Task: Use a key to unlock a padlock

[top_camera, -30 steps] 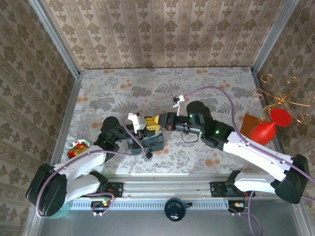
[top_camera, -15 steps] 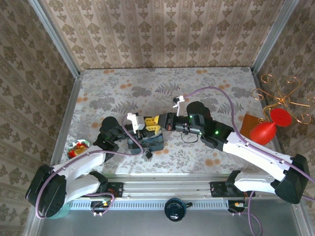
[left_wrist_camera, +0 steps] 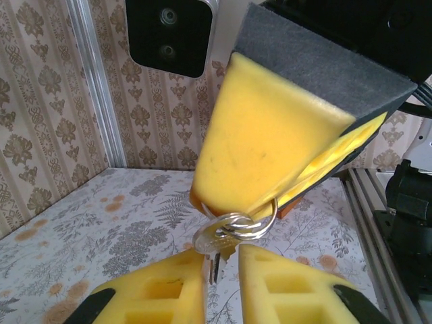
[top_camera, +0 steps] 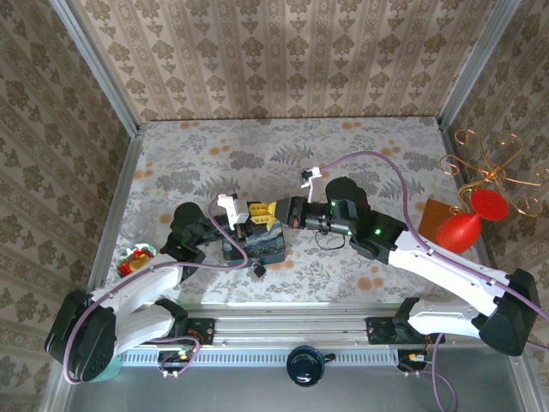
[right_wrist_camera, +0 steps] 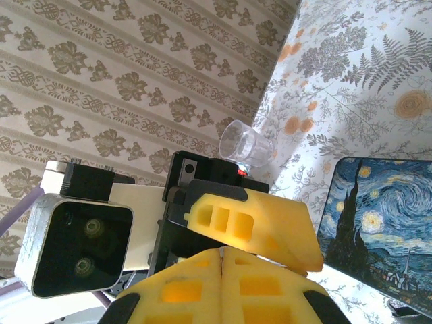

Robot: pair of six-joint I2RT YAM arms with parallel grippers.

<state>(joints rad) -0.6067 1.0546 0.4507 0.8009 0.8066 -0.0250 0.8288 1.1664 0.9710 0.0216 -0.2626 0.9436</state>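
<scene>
As the arms are bolted at the near edge, the first task thing in front of them is the tiny blackish padlock with a small metal shackle (top_camera: 258,270). It lies on the flowered table top (top_camera: 360,163), just at 6 o'clock of the rectangular blue tin box painted with swirls (top_camera: 262,246). Neither gripper touches the padlock. It is too small to read the shackle, but I judge that it is not yet unlocked.

A little farther, above the 12 o'clock side of the tin, the two pincers meet. The right gripper (right_wrist_camera: 221,260) has its yellow foam pads pressed fully together. It pinches the wire ring of the small silver metal key (left_wrist_camera: 217,239), so the key hangs down from it. The left gripper (left_wrist_camera: 223,264) reaches in from 9 o'clock with its pads almost together. There is a narrow gap between them, the blade of the key hangs in this gap, and the pads seem not to clamp it.

So the key is off the table, and I think it is being handed over or straightened. Nearly all the work is left: hold the padlock, put the key in, turn it.
</scene>
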